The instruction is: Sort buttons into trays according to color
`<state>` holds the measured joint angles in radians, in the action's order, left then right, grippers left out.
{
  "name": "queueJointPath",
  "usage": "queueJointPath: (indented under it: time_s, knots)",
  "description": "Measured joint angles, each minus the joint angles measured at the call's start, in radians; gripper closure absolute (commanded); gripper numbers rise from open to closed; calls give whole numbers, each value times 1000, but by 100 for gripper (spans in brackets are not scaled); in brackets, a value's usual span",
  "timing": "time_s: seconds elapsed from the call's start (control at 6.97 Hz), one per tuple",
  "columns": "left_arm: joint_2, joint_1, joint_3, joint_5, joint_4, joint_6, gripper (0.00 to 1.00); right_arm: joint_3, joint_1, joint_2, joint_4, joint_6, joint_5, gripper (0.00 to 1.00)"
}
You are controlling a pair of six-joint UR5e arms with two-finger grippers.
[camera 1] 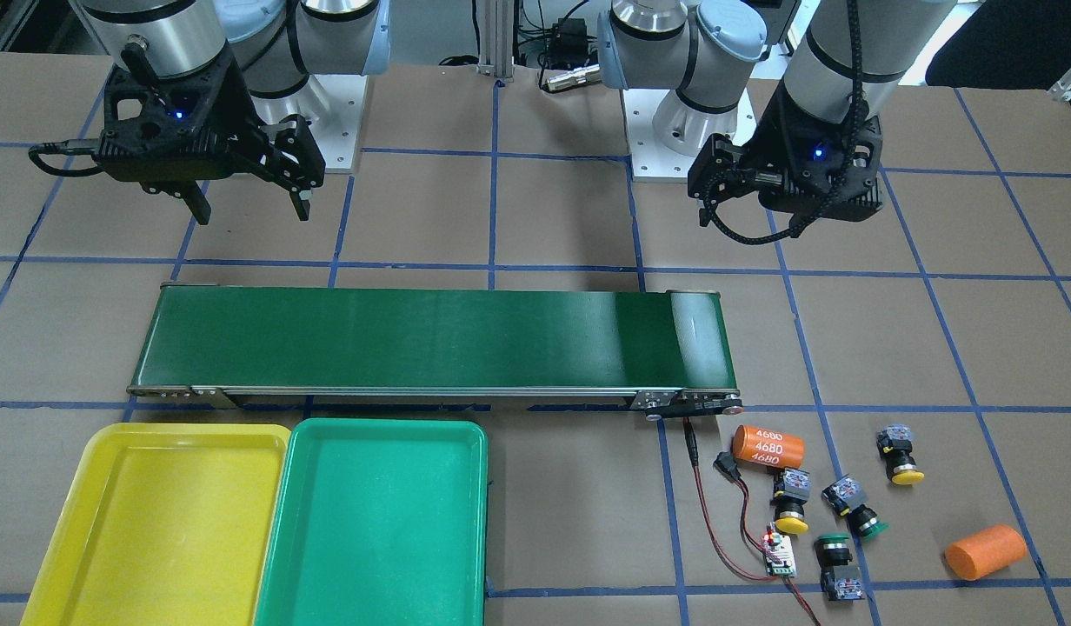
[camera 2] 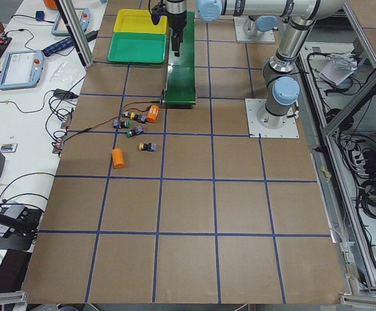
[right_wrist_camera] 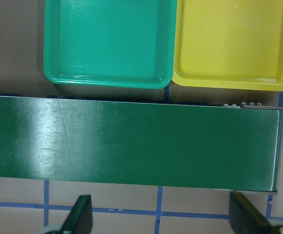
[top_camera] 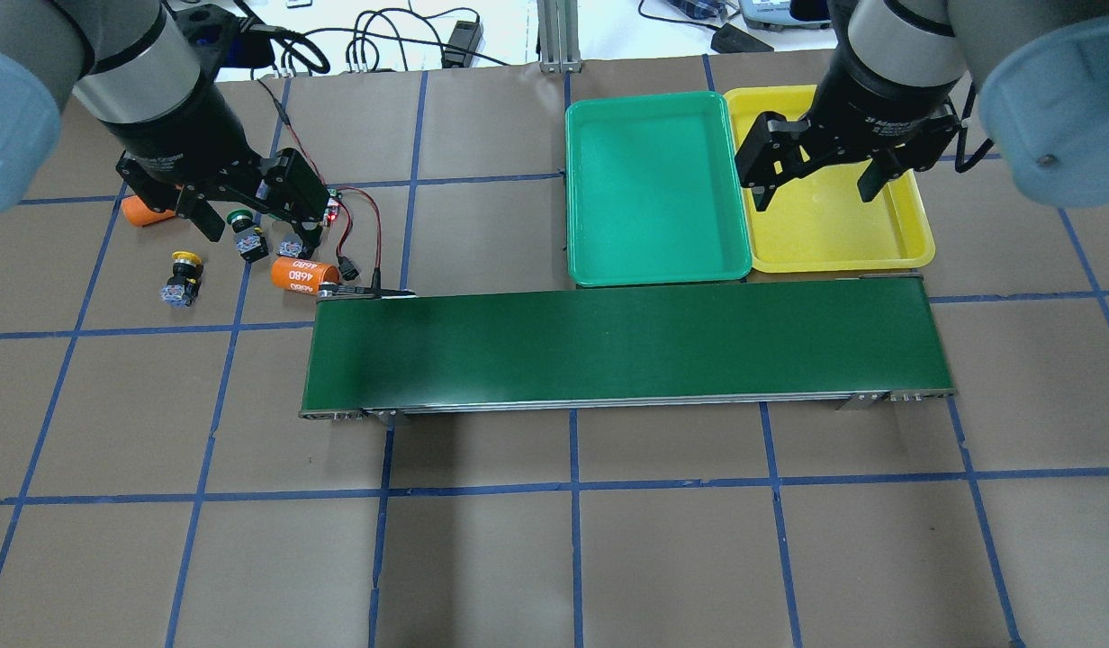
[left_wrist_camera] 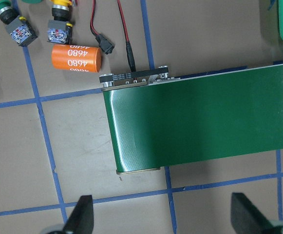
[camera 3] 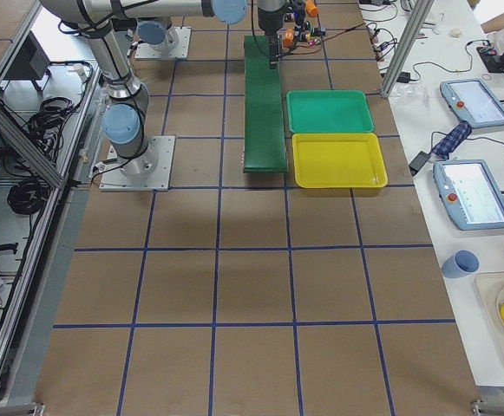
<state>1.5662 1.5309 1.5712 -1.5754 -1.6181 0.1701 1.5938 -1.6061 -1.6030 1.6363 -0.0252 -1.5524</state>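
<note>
My left gripper [left_wrist_camera: 163, 217] hangs well above the table [top_camera: 554, 540] at its left end, fingers [left_wrist_camera: 83, 214] spread wide with nothing between them. Out past them on the brown paper the four buttons all lie on their sides. A plain orange cylinder [top_camera: 143, 212] lies farthest left, then comes a yellow button [top_camera: 181, 274] on its own. Next is a green button [top_camera: 244, 232], with a second green button [camera 1: 835, 565] just beyond it, and a second yellow button [camera 1: 792, 502] lies beside the orange cylinder marked 4680 [top_camera: 304, 273]. A small circuit board [top_camera: 332, 211] runs red wires toward the left end of the dark-green conveyor belt [top_camera: 608, 342]. Across the belt toward the right, the green tray [top_camera: 653, 180] and the yellow tray [top_camera: 834, 236] sit edge to edge, well apart from every button. My right gripper [camera 1: 251, 210] hangs high near the belt's right end, fingers just as wide, gripping nothing
</note>
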Motion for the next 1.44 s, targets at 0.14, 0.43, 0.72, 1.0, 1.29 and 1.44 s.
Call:
queueJointPath:
  time_s: [0.14, 0.43, 0.72, 1.0, 1.29, 1.44]
  knots:
    - [-3, 0, 9, 0, 2, -2, 0, 0, 0, 0, 0, 0, 0, 0]
    - [-14, -2, 33, 2, 10, -7, 0, 0, 0, 0, 0, 0, 0, 0]
    - [-18, -3, 37, -1, 7, -10, 0, 0, 0, 0, 0, 0, 0, 0]
    - [-19, -2, 38, -2, 5, -9, 0, 0, 0, 0, 0, -1, 0, 0]
    - [-19, -2, 38, -1, 8, -9, 0, 0, 0, 0, 0, -1, 0, 0]
    - [-19, -2, 38, 0, 10, -8, 0, 0, 0, 0, -1, -1, 0, 0]
